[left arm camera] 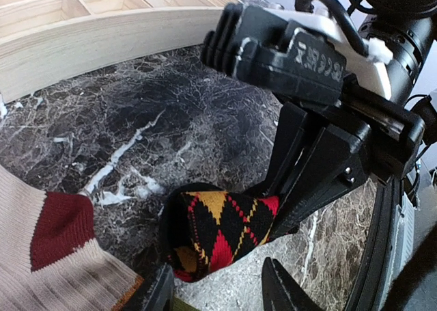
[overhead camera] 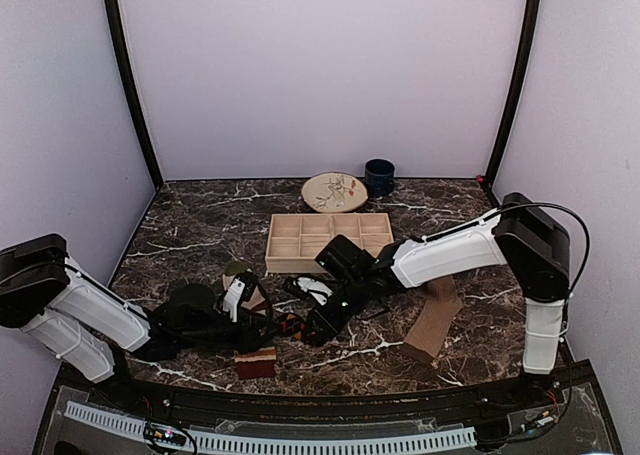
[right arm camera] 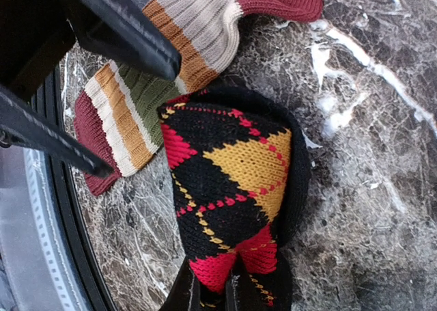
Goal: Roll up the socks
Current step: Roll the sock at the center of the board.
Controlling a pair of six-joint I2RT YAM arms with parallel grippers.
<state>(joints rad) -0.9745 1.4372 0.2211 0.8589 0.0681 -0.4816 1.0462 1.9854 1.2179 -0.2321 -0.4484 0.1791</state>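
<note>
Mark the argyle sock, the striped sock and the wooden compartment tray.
argyle sock [right arm camera: 249, 164]: right wrist view, yellow diamond.
striped sock [right arm camera: 150, 96]: right wrist view, green band.
wooden compartment tray [left arm camera: 102, 48]: left wrist view, outer wall.

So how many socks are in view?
3: argyle sock in the right gripper, striped sock beside it, tan sock apart at the near right. Others may be hidden.

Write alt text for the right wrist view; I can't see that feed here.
A black argyle sock with red and yellow diamonds sits bunched on the dark marble table, its near end pinched in the right jaws. Beside it lies a striped sock, with the left arm's open jaws over it.
</note>
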